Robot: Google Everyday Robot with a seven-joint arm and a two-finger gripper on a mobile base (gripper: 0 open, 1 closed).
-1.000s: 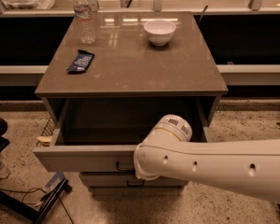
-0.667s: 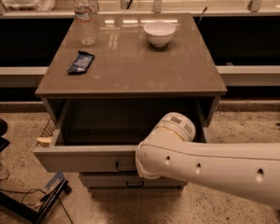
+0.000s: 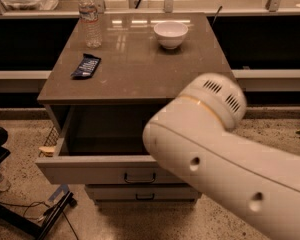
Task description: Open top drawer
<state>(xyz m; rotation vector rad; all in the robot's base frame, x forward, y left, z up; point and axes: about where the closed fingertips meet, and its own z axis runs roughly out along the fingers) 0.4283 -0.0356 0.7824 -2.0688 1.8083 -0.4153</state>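
The top drawer (image 3: 90,170) is pulled out of the cabinet, and its deep grey box shows open and dark inside. Its small dark handle (image 3: 139,177) sits on the flat front, just left of my arm. A narrower drawer (image 3: 117,193) below it is closed. My white arm (image 3: 210,149) fills the right and lower part of the camera view, with a rounded joint (image 3: 215,100) over the drawer's right side. My gripper does not show; it is out of view or hidden behind the arm.
On the cabinet top (image 3: 135,71) stand a water bottle (image 3: 90,18), a white bowl (image 3: 170,34) and a blue snack packet (image 3: 86,65). A black stand with cables (image 3: 25,216) sits on the floor at left. A counter ledge (image 3: 270,75) runs behind.
My arm has lifted up from the drawer front and come closer to the camera, uncovering the handle. The drawer stays pulled out.
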